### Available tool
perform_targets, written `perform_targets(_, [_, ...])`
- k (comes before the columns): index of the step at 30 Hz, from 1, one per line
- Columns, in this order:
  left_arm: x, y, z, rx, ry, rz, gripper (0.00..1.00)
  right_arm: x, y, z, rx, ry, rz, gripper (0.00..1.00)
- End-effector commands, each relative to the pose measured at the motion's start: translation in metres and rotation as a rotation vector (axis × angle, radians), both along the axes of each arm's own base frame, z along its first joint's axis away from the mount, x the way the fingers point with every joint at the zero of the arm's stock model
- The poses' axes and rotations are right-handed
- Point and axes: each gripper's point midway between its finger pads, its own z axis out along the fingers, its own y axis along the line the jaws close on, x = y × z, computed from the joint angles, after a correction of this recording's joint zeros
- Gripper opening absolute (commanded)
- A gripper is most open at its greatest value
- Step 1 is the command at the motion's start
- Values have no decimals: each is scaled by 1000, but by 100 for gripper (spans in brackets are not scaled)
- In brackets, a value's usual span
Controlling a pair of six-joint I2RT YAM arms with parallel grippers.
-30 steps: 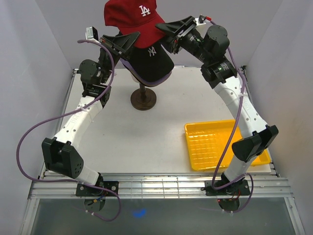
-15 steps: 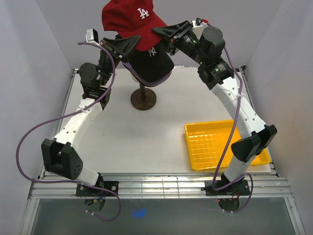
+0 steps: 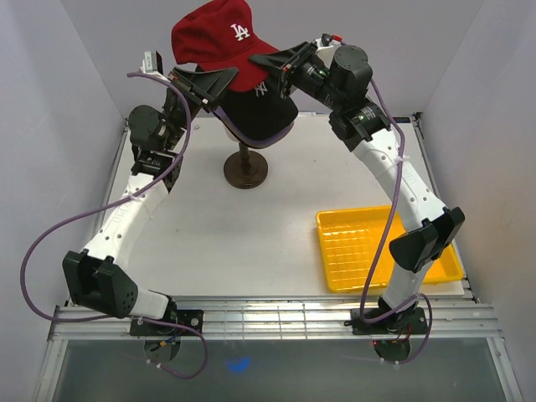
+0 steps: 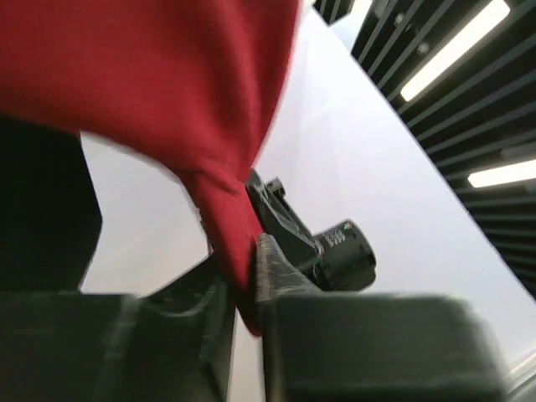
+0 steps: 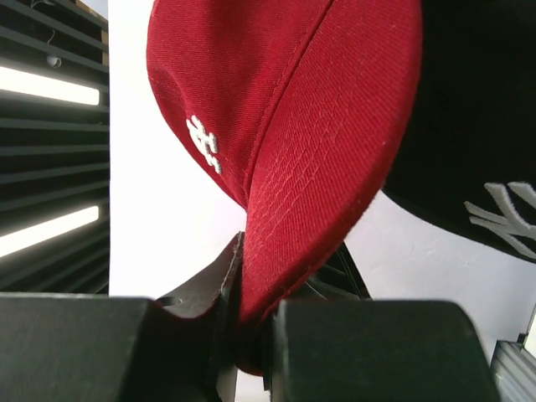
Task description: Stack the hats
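Red fabric LA cap [image 3: 219,40] hovered over black NY cap [image 3: 264,107], left gripper [image 3: 231,78] and right gripper [image 3: 258,61] clamped its rim (jaws narrow)

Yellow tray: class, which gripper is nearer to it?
Right. The right gripper, shut on the edge of the red cap, hangs high beyond the far left corner of the yellow tray; the left gripper grips the opposite edge, farther left.
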Motion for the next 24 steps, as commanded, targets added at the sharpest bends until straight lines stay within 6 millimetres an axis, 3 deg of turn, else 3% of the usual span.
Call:
perform_targets(1, [-46,1,10,130,-100,-29,29,-4,-20,47,100,-91,-39,8])
perform_targets(6, [-55,6,4,168,-110,-38,42,-1,-29,53,120,-107,-48,8])
perform_targets(13, [-68,7,0,217,-130,-60,48,0,-39,56,172,-124,-57,8])
perform_targets(17, [-88,22,11,242,-165,-13,50,2,-45,62,185,-146,-66,8])
perform_targets(20, [-105,38,29,251,-198,46,51,3,-41,57,175,-142,-46,8])
perform_targets(21, [-118,44,47,256,-248,81,51,0,-41,56,172,-142,-35,8])
perform_targets(24, [-112,56,58,268,-179,170,51,-4,-42,50,172,-145,-26,8])
